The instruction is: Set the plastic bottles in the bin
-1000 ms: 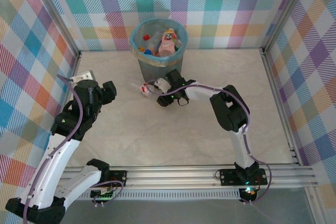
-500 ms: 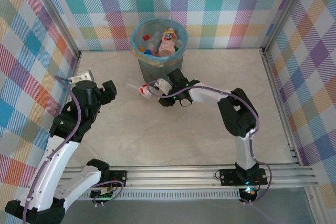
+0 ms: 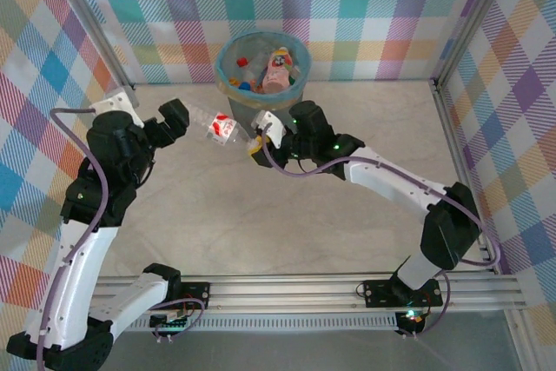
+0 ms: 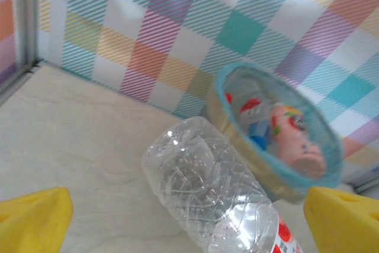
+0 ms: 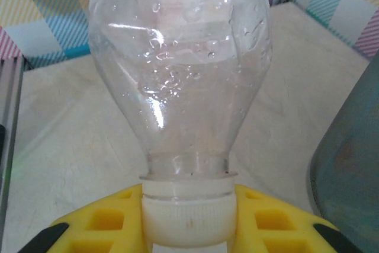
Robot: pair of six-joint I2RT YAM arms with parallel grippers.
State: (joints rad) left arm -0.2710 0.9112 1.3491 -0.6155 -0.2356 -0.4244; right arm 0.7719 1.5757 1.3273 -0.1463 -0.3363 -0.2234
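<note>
A clear plastic bottle [image 3: 217,128] with a red and white label hangs in the air left of the bin [image 3: 224,65]. My right gripper [image 3: 259,139] is shut on its white cap [image 5: 188,217], and the body [image 5: 177,57] points away from the fingers. My left gripper [image 3: 178,119] sits at the bottle's base, open. Its yellow fingertips [image 4: 32,217] stand wide apart on either side of the bottle [image 4: 207,194] without touching it. The blue-lined bin [image 4: 260,68] holds several bottles, among them a pink one [image 4: 293,140].
The grey mesh wall of the bin [image 5: 349,164] stands close on the right of my right gripper. Checked walls enclose the pale table [image 3: 347,241]. A metal frame post [image 4: 23,22] marks the far left corner.
My right gripper has lifted the bottle off the table and carried it up and left. My left arm has risen.
</note>
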